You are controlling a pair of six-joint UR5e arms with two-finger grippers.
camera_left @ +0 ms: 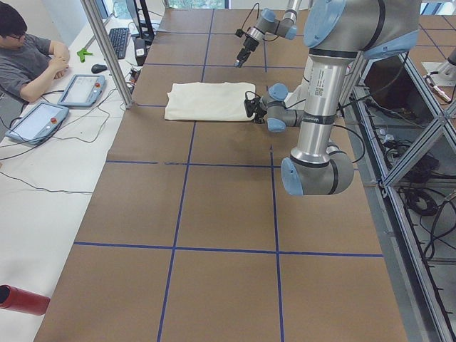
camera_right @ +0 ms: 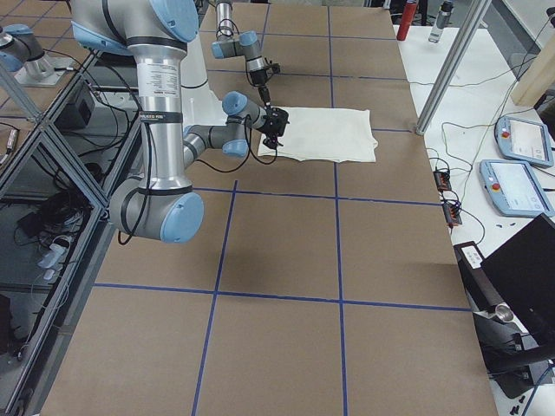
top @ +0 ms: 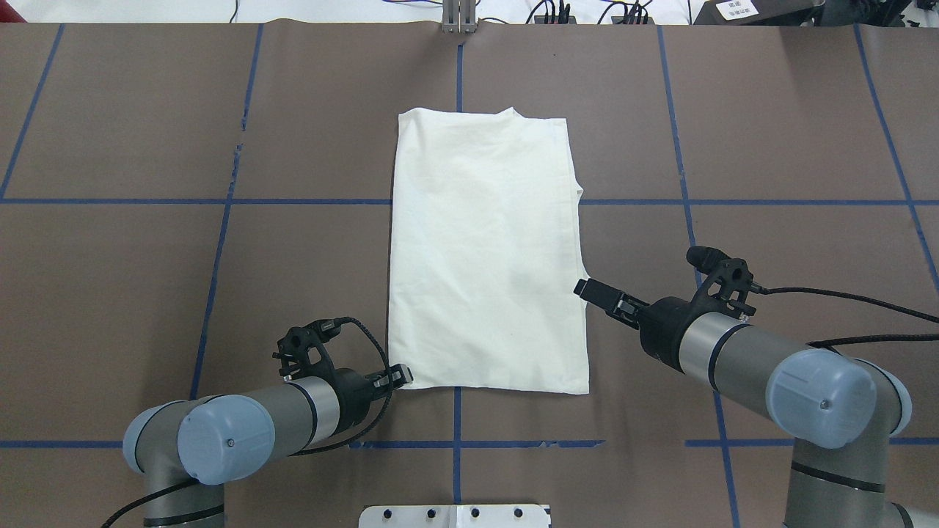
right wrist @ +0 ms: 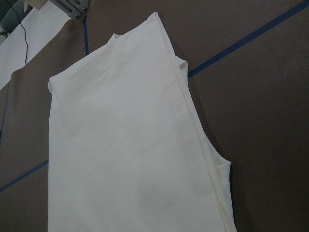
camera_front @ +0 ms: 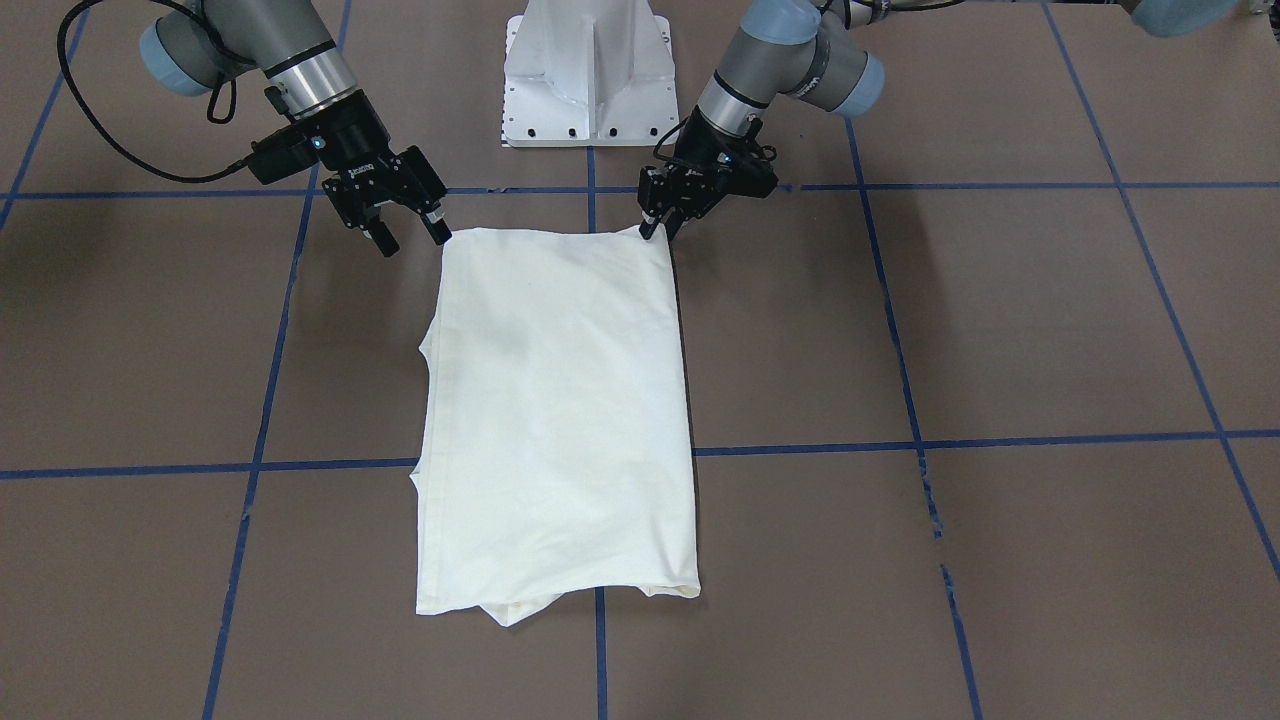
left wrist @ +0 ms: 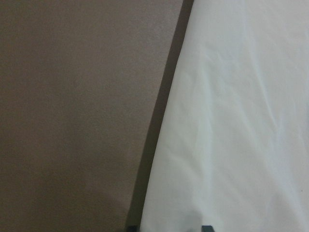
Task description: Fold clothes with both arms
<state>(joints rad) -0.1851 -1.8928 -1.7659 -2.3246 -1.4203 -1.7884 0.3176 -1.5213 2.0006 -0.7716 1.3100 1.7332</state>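
Note:
The cream-white shirt (camera_front: 560, 400) lies flat on the brown table as a long folded rectangle, plain side up; its print is hidden. It also shows in the overhead view (top: 484, 249) and both wrist views (left wrist: 231, 121) (right wrist: 125, 145). My left gripper (camera_front: 655, 230) (top: 402, 377) is low at the shirt's corner nearest the robot, on my left side, and is closing on that corner. My right gripper (camera_front: 412, 237) (top: 587, 287) is open and empty, raised above the table just beside the shirt's right edge.
The table is brown with blue tape grid lines (camera_front: 800, 450). The white pedestal base (camera_front: 590, 75) stands at the robot's edge behind the shirt. An operator (camera_left: 28, 57) sits with tablets at the far side of the table. Bare table lies on both sides of the shirt.

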